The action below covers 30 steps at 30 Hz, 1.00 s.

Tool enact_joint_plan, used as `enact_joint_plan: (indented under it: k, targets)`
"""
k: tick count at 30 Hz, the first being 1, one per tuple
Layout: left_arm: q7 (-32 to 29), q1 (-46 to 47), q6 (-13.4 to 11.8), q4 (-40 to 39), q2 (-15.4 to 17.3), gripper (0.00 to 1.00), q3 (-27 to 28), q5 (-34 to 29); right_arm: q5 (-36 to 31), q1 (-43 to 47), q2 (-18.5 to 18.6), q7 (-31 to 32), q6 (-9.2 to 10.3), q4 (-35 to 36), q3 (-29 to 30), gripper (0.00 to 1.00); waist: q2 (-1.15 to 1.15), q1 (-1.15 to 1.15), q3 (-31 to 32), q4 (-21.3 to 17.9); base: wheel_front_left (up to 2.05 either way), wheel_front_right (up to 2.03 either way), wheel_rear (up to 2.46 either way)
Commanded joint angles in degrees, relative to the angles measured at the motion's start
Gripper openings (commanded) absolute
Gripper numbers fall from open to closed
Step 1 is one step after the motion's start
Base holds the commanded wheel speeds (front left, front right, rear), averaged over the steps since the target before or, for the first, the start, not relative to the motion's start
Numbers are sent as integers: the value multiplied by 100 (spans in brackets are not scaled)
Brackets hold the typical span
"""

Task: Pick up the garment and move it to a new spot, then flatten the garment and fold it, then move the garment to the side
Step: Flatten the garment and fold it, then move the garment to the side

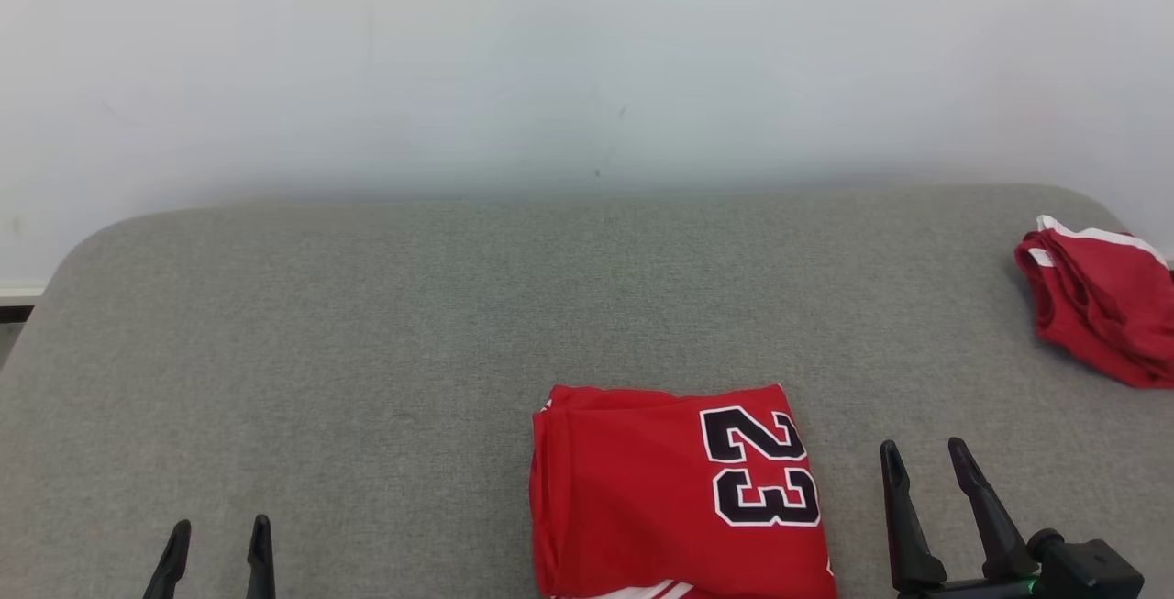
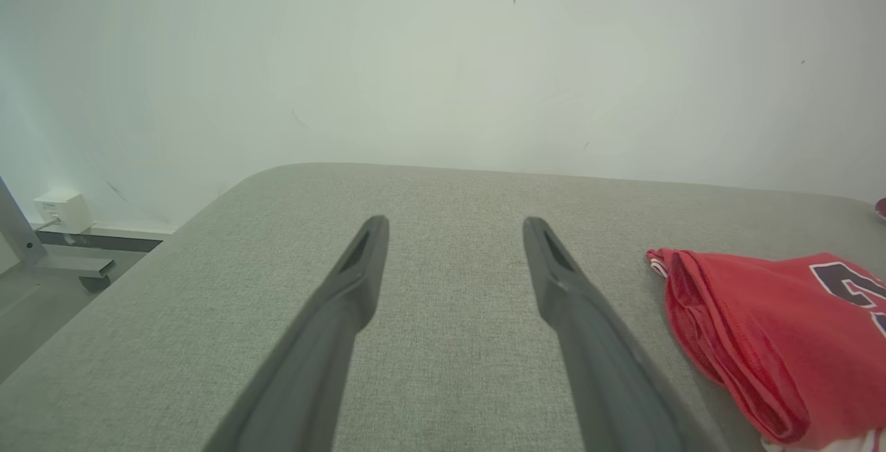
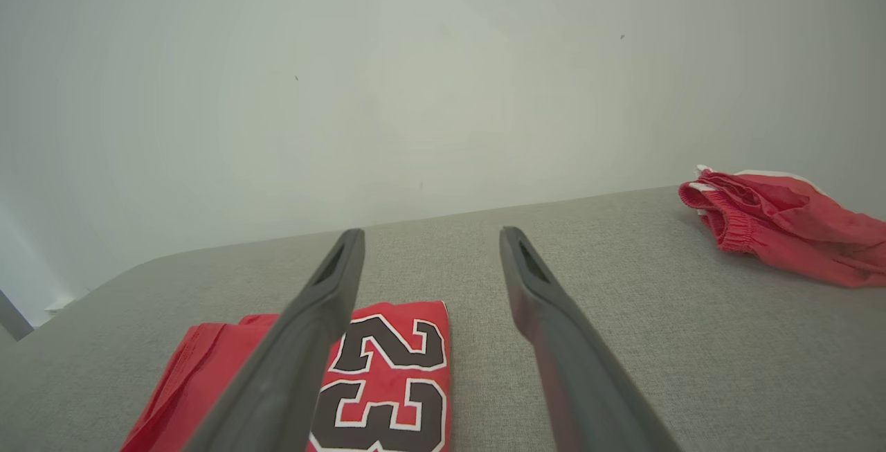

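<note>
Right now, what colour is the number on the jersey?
The number is black, edged white; head view.

A grey fabric-topped table [image 1: 367, 305] stands against a plain pale wall [image 1: 550, 58].

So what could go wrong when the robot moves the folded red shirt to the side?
1. The folded shirt shows loose layers along its left edge. If the open right pincer pinches only one layer, it might come unfolded.
2. The red shorts lie at the far right edge of the table. Sliding the shirt that way could bump them off.
</note>
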<state>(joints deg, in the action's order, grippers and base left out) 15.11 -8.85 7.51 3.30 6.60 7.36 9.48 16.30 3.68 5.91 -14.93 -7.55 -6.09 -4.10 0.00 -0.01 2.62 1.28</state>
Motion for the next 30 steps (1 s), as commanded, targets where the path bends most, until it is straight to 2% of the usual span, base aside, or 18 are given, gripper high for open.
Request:
enact_joint_plan:
  k: [1, 10, 22, 30]
  targets:
    - [0, -72, -6, -51, 15, 100, -28, -35, -40, 68, -37, 24, 14, 44, 41, 100, 0, 1, 43, 92, 0, 0, 0]
    - [0, 53, -6, 19, 15, 100, -242, 18, -161, 114, -111, 137, 14, 9, 47, 100, 0, 1, 63, 233, 0, 0, 0]
    - [0, 87, -6, 102, 45, 100, -163, 92, -204, 112, -137, 160, 14, -62, -1, 100, 0, 1, 28, 192, 0, 0, 0]
    - [0, 157, -6, 140, 32, 100, -172, 92, -252, -233, -203, 308, 14, -405, -42, 100, 0, 1, -28, 219, 0, 0, 0]
